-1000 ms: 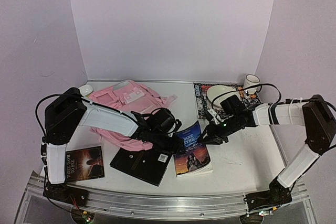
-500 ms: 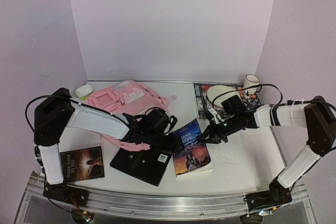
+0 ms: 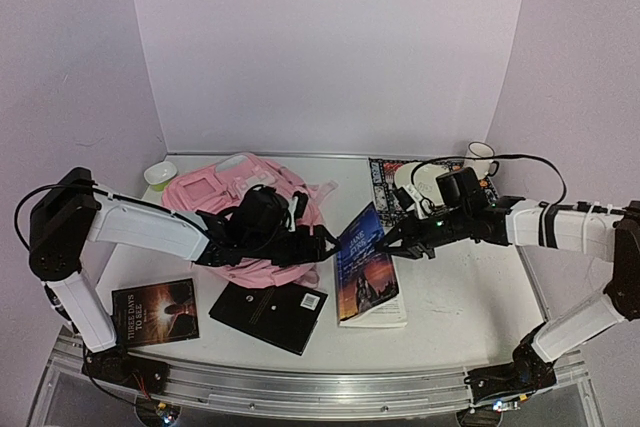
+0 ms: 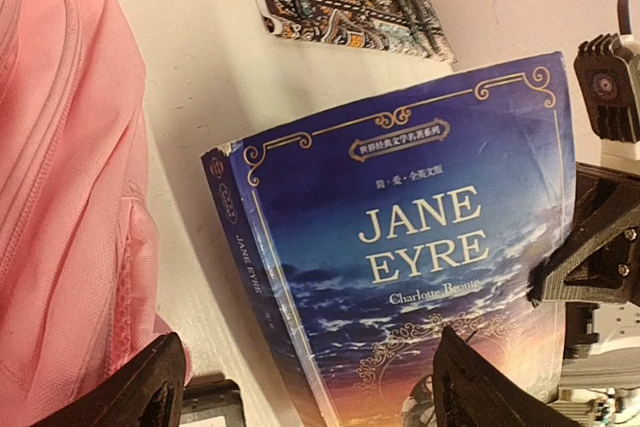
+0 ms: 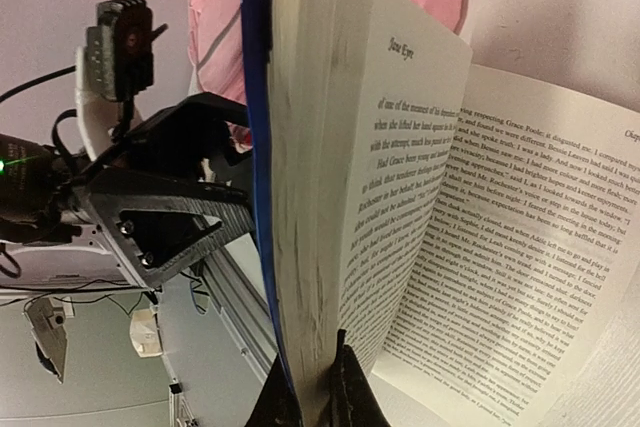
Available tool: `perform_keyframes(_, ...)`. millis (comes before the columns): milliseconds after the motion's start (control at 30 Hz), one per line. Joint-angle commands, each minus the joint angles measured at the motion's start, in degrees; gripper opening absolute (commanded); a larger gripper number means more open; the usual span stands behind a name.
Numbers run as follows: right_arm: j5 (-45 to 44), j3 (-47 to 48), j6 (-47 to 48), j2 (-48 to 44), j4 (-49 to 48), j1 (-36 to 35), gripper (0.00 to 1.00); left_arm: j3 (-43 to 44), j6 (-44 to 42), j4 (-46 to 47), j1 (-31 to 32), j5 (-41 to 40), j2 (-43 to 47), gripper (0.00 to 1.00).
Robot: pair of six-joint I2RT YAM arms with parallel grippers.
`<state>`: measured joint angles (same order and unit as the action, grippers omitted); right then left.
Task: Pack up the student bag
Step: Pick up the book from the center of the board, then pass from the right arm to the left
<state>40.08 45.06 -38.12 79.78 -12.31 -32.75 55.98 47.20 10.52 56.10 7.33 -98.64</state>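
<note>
Blue Jane Eyre book (image 3: 362,252) beside the student bag (image 3: 200,187), right jaws tight on it, left jaws wide apart

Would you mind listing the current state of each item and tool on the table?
student bag, lying flat, front pockets up.
Jane Eyre book, front part raised, pages open beneath.
right tool, shut on the book's raised part.
left tool, open, beside the book's cover.
black folder, closed, flat.
Three Days book, closed, flat.
mug, upright.
</note>
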Motion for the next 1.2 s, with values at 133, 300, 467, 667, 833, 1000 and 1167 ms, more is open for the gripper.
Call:
perform_keyframes(133, 8.97, 1.73, -4.32, -4.68, -13.14, 0.06, 0.0, -5.03, 4.85, 14.5, -2.14, 7.8, 1.22, 0.89)
perform_keyframes(300, 10.53, -0.1, -8.6, -4.49, -19.63, -0.03, 0.0, -5.8, 7.03, 20.29, -2.48, 11.47, -1.68, 0.89)
perform_keyframes(467, 10.97, -1.71, -10.48, -5.16, -24.18, -0.19, 0.0, -8.75, 11.22, 29.81, -3.82, 15.15, -4.09, 0.89)
perform_keyframes(667, 11.53, -3.22, -14.67, -4.05, -32.23, -1.68, 0.0, -8.48, 14.58, 34.56, -3.81, 17.97, -8.8, 0.89)
perform_keyframes(833, 11.39, -2.99, -15.28, -2.7, -35.01, -3.35, 0.0, -9.01, 18.08, 44.62, -3.81, 21.72, -11.57, 0.86)
perform_keyframes(1000, 10.6, -4.2, -15.43, -1.57, -35.61, -3.7, 0.0, -11.6, 24.07, 61.64, -3.81, 24.61, -13.77, 0.74)
perform_keyframes(1167, 9.62, -6.16, -14.99, -1.73, -35.45, -3.64, 0.0, -13.38, 25.88, 68.66, -3.79, 25.11, -12.77, 0.58)
